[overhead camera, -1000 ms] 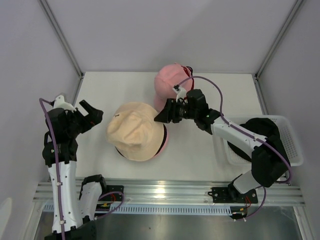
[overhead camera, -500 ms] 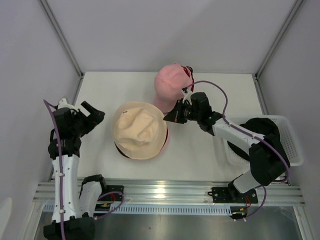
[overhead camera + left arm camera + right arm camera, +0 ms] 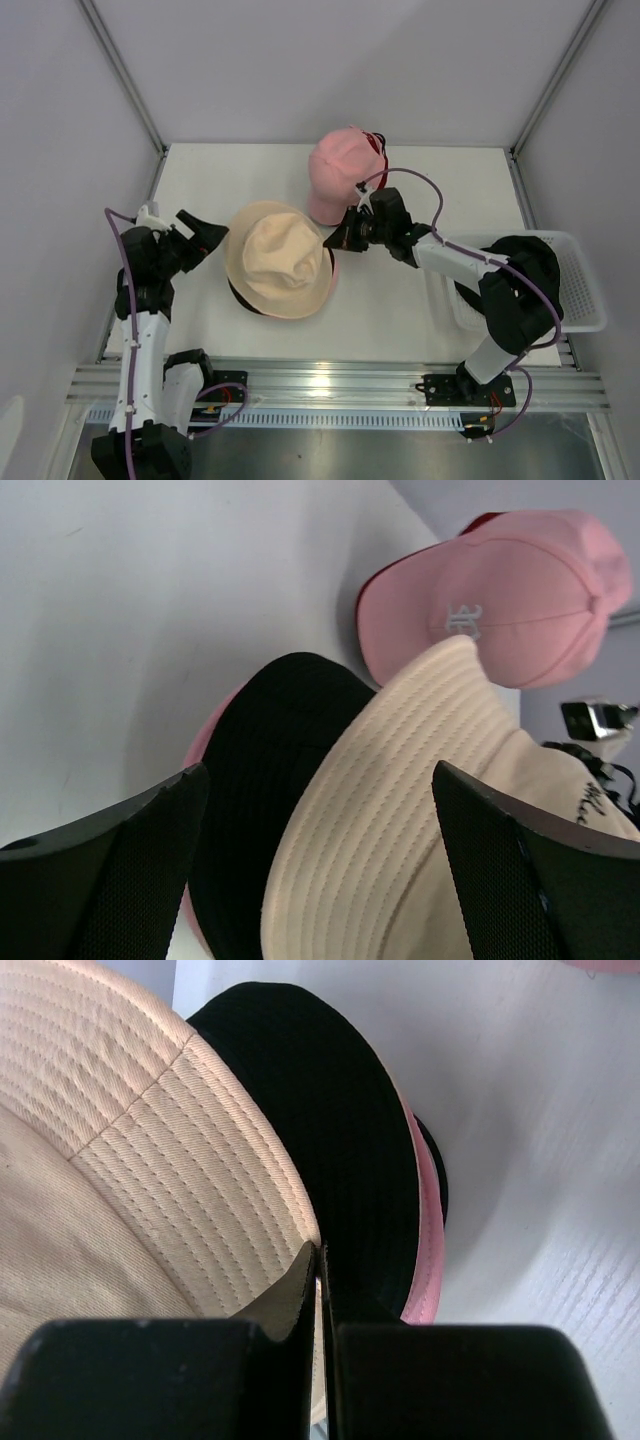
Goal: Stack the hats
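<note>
Top view: no writing legible from up here. My left gripper (image 3: 207,238) stands wide, just left of the cream bucket hat (image 3: 277,262) and not touching it. That hat tops a pile mid-table (image 3: 200,180). My right gripper (image 3: 336,240) is at the hat's right brim edge, w/ the pink cap (image 3: 336,175) just behind it. At the far right a white mesh basket (image 3: 590,300) holds a black hat (image 3: 530,258), and my right arm's elbow hangs over it and hides part. Left wrist view: the pink cap's front has a pale stitched monogram (image 3: 463,618), too small to read. Black script (image 3: 590,805) on the cream crown curves away over its edge, unreadable. Both my mesh-padded fingers (image 3: 130,880) are far apart w/ the pile between them, in front. Under the cream brim there's a black brim (image 3: 270,770), and a pink brim (image 3: 203,748) under that. A red edge (image 3: 483,522) peeks out beside the pink cap. Right wrist view: no labels. My jaws are pressed together, w/ the tips at the line where the cream brim meets the black one. Can't tell if any fabric's caught between them. The pink brim shows under the black, w/ another black brim beneath it.
</note>
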`<state>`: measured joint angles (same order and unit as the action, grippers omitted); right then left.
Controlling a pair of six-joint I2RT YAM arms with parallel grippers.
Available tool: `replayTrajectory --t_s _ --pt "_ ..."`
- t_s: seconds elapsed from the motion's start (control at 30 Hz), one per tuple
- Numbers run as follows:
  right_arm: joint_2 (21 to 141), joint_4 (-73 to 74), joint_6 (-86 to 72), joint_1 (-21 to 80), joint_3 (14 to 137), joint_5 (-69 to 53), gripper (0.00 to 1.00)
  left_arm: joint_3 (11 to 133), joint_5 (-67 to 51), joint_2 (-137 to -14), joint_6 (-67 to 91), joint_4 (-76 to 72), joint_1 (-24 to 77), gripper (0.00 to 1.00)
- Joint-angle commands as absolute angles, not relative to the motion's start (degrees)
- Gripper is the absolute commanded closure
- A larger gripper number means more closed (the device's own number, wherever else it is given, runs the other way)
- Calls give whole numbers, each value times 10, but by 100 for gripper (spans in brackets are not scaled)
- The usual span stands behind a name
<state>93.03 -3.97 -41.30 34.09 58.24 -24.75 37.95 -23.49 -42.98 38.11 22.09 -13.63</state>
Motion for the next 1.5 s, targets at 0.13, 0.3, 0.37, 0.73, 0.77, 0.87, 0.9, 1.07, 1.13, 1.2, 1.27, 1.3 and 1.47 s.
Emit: replayTrajectory --t_s 0.13,0.3,0.37,0.73,0.77,0.87,0.9,1.07,1.13,1.2,1.27,1.3,1.47 --pt "967 -2 -386 341 644 -249 100 340 -356 -427 411 50 -140 7" --pt "981 16 -379 339 664 -257 100 339 -360 -445 394 54 -140 6" --pt "985 20 -376 339 673 -263 100 339 -362 -453 384 62 -140 5" --pt "999 19 -380 339 674 -264 100 327 -403 -494 408 13 -140 49" --pt "1001 18 -381 340 675 -265 100 325 -403 -501 410 11 -140 54" --pt "1003 22 -379 339 676 -262 100 320 -403 -508 415 7 -141 66" --pt "1002 23 -379 338 675 -261 100 316 -401 -509 414 8 -140 73" --pt "1003 23 -379 337 675 -258 100 320 -349 -512 395 55 -140 99" --pt "1004 26 -379 337 677 -258 100 319 -340 -508 395 65 -140 99" --pt "1003 30 -379 335 678 -257 100 323 -316 -507 395 88 -139 99" --pt "1003 38 -380 334 680 -256 100 326 -295 -508 393 106 -140 99" --pt "1002 40 -378 333 680 -251 100 327 -274 -508 395 114 -140 99" --pt "1006 82 -357 331 691 -231 100 324 -224 -520 397 144 -139 99"
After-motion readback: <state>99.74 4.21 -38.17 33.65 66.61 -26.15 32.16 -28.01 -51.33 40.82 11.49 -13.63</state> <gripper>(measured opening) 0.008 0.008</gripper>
